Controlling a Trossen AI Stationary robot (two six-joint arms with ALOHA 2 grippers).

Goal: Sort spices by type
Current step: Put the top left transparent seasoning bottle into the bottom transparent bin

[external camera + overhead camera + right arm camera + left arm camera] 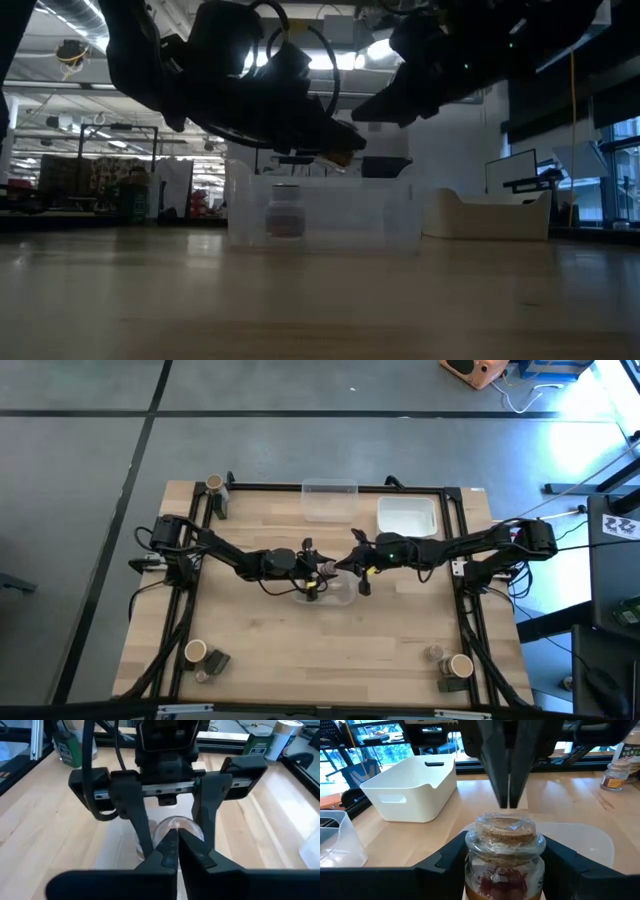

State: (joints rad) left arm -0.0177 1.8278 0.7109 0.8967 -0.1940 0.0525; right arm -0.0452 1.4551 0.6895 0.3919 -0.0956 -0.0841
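A clear plastic bin [320, 212] sits near the middle of the worktop [300, 640]; through its wall the low view shows one small jar [285, 215] standing inside; a second clear bin [329, 500] lies at the far edge, its contents not discernible from above; just beside it sits a white rectangular tray [412, 787], whose inside cannot be made out; the rest of the spices stand in clusters at the worktop's corners: a tan-topped jar [195, 652] with a dark boxy one [217, 659] at the near left, another tan-topped jar [459, 665] with a small grey-brown jar [434, 654] at the near right, and a tan-topped jar [214, 484] with a dark container [220, 505] at the far left.

The left tool [504, 852] is over the central bin, its fingers [445, 860] partly spread and pinching a glass jar with a cork-like tan top [504, 851]; reddish contents show through the glass; the jar is upright, held above the bin.

The right tool [176, 845] faces the left one from the other side, just above the same jar; its fingers are pressed together with nothing between them; whether the tips touch the jar's top cannot be told.
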